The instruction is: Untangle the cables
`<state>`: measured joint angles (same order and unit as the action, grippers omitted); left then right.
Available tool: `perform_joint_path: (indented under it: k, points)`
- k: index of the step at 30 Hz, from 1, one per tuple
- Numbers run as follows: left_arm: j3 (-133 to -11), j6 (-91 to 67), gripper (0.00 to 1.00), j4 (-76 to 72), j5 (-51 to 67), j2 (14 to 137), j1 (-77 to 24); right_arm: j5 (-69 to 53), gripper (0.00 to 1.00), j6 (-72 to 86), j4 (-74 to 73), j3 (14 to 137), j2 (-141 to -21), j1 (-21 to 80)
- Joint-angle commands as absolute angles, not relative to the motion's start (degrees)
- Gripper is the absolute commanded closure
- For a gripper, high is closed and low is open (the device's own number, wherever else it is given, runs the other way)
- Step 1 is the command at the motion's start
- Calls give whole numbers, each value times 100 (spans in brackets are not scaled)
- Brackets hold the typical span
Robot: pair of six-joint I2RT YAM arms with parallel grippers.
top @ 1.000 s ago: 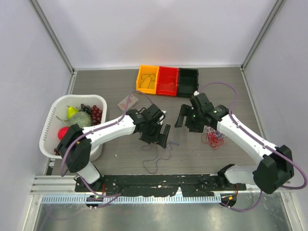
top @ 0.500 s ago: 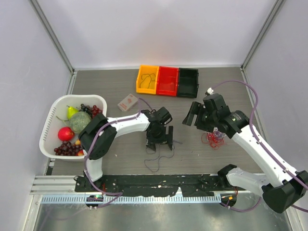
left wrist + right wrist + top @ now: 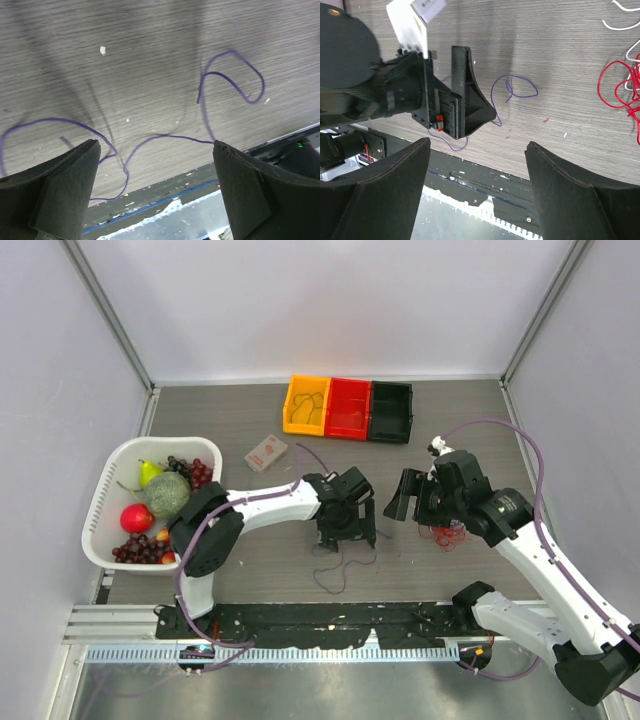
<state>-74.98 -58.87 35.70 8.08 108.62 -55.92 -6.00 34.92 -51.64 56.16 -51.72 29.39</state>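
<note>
A purple wire (image 3: pixel 232 51), a red wire (image 3: pixel 634 82) and a white wire (image 3: pixel 619 28) are seen against a counter (image 3: pixel 150 50) patterned in grey wood grain.

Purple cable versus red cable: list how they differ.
Colour: the purple cable is dark violet, the red cable bright red. Layout: the purple cable sprawls in loose open curves under the left gripper; the red cable is bunched in tight loops beside the right gripper. Shared: both are thin wires lying on the table, neither gripped.
</note>
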Motion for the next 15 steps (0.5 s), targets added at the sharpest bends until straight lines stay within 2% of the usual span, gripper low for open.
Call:
perform_joint_path:
  k: [1, 6, 15]
  points:
    - [-7506, -6161, 0, 3252, 589, 10388, -5546, -799, 18, 3156, -5185, 5862, -5177, 2918]
    - [-7970, -6196, 0, 3523, 519, 10827, -5563, -765, 18, 3146, -5115, 5819, -5028, 2918]
    - [-9184, -6118, 0, 4956, -535, 11505, -5809, -782, 18, 3305, -5080, 5528, -4562, 2918]
